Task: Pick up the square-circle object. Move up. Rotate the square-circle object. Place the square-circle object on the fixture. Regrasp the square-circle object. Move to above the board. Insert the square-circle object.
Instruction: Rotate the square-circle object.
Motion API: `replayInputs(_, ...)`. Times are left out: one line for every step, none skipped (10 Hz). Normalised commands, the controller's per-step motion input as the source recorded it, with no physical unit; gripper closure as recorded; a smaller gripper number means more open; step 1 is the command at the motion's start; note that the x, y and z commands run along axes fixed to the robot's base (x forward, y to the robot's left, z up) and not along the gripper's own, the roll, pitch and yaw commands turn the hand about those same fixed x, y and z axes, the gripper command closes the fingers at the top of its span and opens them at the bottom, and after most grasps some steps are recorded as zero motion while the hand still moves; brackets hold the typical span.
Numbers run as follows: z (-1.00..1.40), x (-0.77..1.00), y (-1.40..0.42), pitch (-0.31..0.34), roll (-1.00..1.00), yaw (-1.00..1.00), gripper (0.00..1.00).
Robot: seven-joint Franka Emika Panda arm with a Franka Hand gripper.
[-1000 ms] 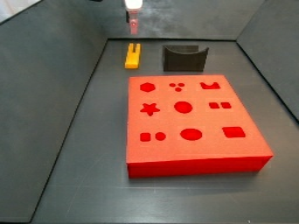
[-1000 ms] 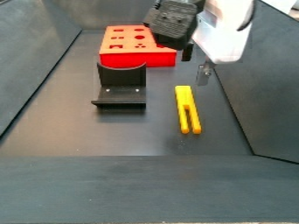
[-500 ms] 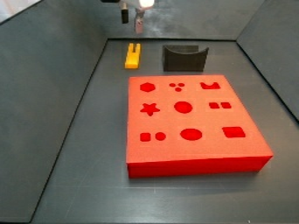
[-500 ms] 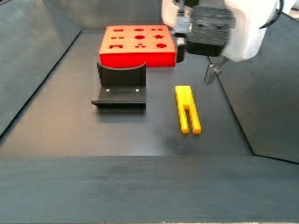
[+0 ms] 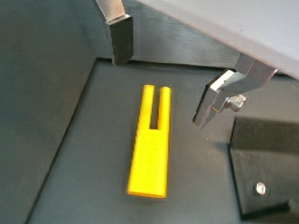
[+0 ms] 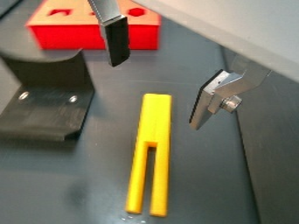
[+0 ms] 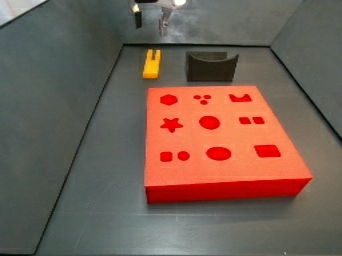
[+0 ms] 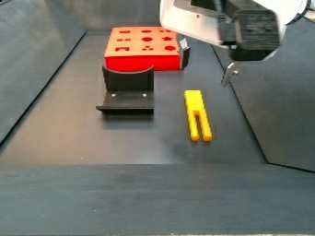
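Note:
The yellow square-circle object (image 5: 152, 140) lies flat on the dark floor, its slotted end showing in both wrist views (image 6: 149, 153). In the side views it lies beside the fixture (image 7: 152, 64), to one side of it (image 8: 197, 114). My gripper (image 5: 163, 72) is open and empty, hanging above the object with one finger on each side of its line (image 6: 160, 74). It sits high at the back in a side view (image 7: 150, 12); one fingertip (image 8: 229, 72) shows above the object. The dark fixture (image 7: 211, 66) stands next to the red board (image 7: 221, 140).
Grey walls (image 7: 80, 90) enclose the dark floor on the sides and at the back. The fixture (image 8: 125, 90) stands just in front of the board (image 8: 145, 48), left of the yellow object. The fixture's base plate (image 6: 41, 96) shows in a wrist view.
The gripper has turned about its wrist over the yellow object. The object, the fixture and the board have not moved.

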Motion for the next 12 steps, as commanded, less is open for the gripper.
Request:
replayInputs(-0.04,0.03,0.0,-0.007,0.0,1.0,0.0)
replayInputs(-0.04,0.03,0.0,-0.008,0.0,1.0,0.0)
replayInputs(-0.04,0.03,0.0,-0.01,0.0,1.0,0.0)
replayInputs(-0.04,0.03,0.0,-0.011,0.0,1.0,0.0)
replayInputs(-0.04,0.03,0.0,-0.013,0.0,1.0,0.0)
replayInputs(-0.04,0.03,0.0,-0.016,0.0,1.0,0.0)
replayInputs(-0.04,0.03,0.0,-0.019,0.0,1.0,0.0)
replayInputs(-0.04,0.03,0.0,-0.02,0.01,0.73,0.0)
replayInputs(-0.04,0.03,0.0,-0.02,0.01,0.49,0.0)
replayInputs(-0.04,0.03,0.0,-0.02,0.01,0.31,0.0)
replayInputs(-1.0,0.0,0.0,0.0,0.0,0.0,0.0)
replayInputs(-1.0,0.01,0.0,-0.011,0.0,-0.07,0.0)
